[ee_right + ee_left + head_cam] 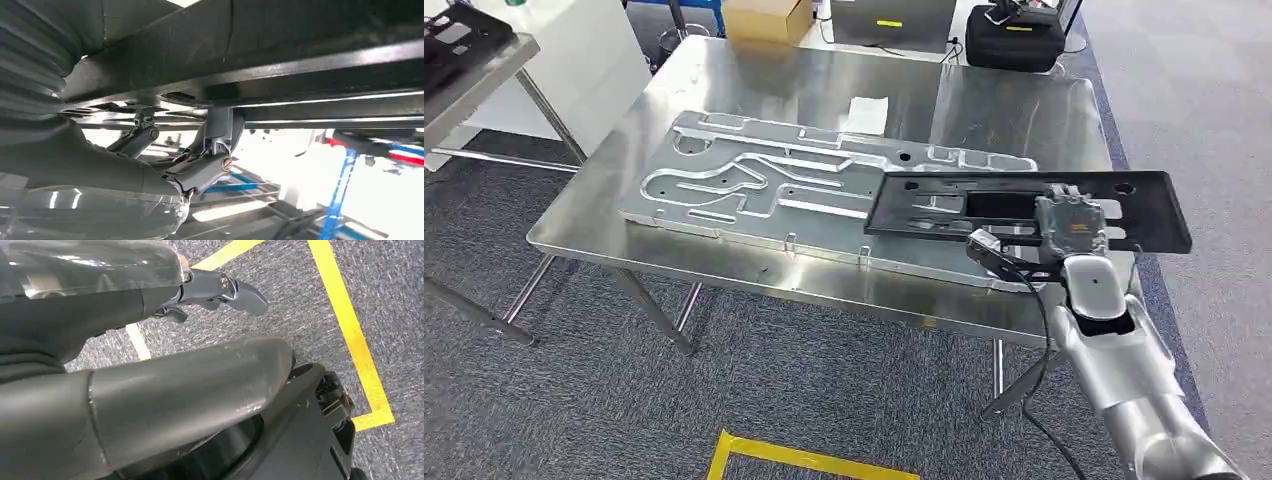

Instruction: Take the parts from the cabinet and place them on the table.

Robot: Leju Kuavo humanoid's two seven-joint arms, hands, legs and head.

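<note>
Head view: the robot's right hand [1072, 222] grips a flat black part [1024, 208] by its near edge, holding it level just above the right end of a steel table [754, 270]. Beyond and to the left of that hand, the part's far end overlaps a long silver machined plate [764, 185] lying flat on the tabletop; whether the two touch cannot be told. A small white paper [866, 114] lies past the plate, well away from the hand. In the right wrist view, dark fingers [200, 170] reach up against the black part's underside. In the left wrist view, the left hand [165, 355] hangs over grey carpet [310, 315] marked with yellow tape [350, 335], fingers apart, holding nothing.
</note>
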